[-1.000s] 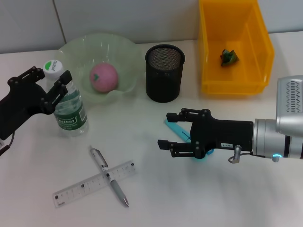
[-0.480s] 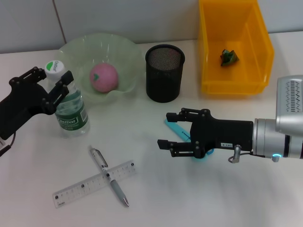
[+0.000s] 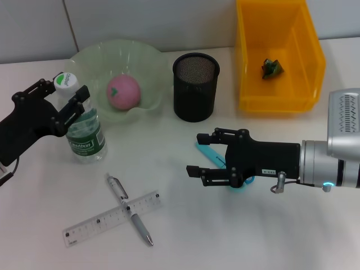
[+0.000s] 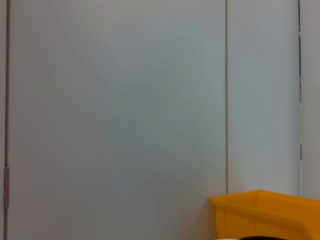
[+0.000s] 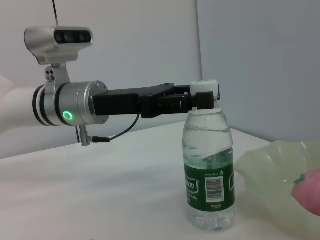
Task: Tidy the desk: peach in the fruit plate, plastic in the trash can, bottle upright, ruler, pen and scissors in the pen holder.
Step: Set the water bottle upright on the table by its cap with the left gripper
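With the water bottle [image 3: 83, 130] upright on the counter [image 3: 225, 225], the left tool [image 3: 59, 101], apparently pinching its neck, should release straight; right tool [image 3: 201, 154] spread.

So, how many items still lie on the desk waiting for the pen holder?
3: the pen crossing the ruler near the front, and the scissors partly hidden under the right gripper.

Bare worktop [image 3: 185, 236] lies open between the crossed ruler [image 3: 111, 218] and pen [image 3: 129, 208] and the right hand [image 3: 197, 154], while the bottle [image 3: 83, 132] crowds the fruit plate [image 3: 90, 59].
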Action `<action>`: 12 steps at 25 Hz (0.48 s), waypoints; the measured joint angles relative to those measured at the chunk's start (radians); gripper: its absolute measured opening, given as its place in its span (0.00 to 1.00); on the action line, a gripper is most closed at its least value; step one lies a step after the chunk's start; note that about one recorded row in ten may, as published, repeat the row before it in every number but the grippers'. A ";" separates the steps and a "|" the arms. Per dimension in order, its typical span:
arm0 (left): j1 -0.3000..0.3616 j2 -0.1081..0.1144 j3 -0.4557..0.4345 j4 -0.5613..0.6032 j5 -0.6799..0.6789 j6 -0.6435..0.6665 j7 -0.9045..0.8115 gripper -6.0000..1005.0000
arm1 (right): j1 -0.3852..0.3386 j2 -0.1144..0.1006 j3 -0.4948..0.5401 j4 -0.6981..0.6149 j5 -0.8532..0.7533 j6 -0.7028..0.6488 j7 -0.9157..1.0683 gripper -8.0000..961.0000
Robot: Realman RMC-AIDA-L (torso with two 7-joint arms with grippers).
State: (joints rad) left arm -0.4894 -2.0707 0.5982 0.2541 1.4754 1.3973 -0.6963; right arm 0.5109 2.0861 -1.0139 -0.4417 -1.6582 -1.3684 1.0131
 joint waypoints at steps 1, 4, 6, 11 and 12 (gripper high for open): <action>0.000 0.000 0.000 0.000 0.000 0.000 0.000 0.51 | 0.000 0.000 0.000 0.000 0.000 0.000 0.000 0.80; 0.000 0.000 0.000 0.003 -0.002 0.006 -0.002 0.53 | 0.002 -0.001 0.000 0.000 0.000 0.000 0.001 0.80; 0.000 0.000 0.000 0.003 -0.002 0.006 -0.004 0.54 | 0.003 -0.001 0.000 0.000 0.000 0.000 0.001 0.80; 0.000 0.000 0.000 0.007 -0.005 0.014 -0.007 0.62 | 0.004 -0.002 0.000 0.000 0.000 0.000 0.002 0.80; 0.000 0.000 0.000 0.007 -0.005 0.015 -0.008 0.64 | 0.004 -0.002 0.000 0.000 0.000 0.000 0.002 0.80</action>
State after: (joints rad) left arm -0.4893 -2.0709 0.5982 0.2608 1.4702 1.4119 -0.7045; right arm 0.5145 2.0846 -1.0139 -0.4417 -1.6582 -1.3684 1.0151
